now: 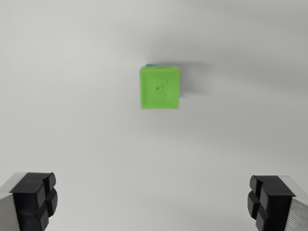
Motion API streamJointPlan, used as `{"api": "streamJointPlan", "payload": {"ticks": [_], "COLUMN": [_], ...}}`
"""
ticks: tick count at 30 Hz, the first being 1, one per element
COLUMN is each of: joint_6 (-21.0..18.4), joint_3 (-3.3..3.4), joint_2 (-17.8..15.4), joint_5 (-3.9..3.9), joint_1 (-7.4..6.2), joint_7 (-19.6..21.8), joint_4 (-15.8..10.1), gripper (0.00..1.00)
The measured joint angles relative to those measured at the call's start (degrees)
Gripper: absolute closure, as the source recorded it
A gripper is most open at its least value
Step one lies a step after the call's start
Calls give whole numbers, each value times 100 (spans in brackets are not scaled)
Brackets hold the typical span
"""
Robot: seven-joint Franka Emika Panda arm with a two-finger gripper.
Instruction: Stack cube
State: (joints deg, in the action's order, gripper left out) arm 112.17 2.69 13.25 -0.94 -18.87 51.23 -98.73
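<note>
1. Nearest the lens, we see our gripper (154,204) with its two black fingertips (33,199) spread wide apart, clamped on nothing.
2. Farther off, on the white table (72,120), sits one green cube (160,88), well apart from the fingers and no table edge in view.
3. Behind its top edge peeks a blue sliver (156,64), seemingly one cube beneath, so the stack looks made.
4. We judge a sideways brush from a finger could topple it.
</note>
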Motion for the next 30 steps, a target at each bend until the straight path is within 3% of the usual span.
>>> {"api": "streamJointPlan", "payload": {"ticks": [13, 30], "joint_6": [-254, -262], "joint_3": [0, 0], "joint_2": [-44, -33], "joint_5": [3, 3], "joint_1": [0, 0], "joint_7": [4, 4], "joint_4": [211, 216], "gripper": [0, 0]}}
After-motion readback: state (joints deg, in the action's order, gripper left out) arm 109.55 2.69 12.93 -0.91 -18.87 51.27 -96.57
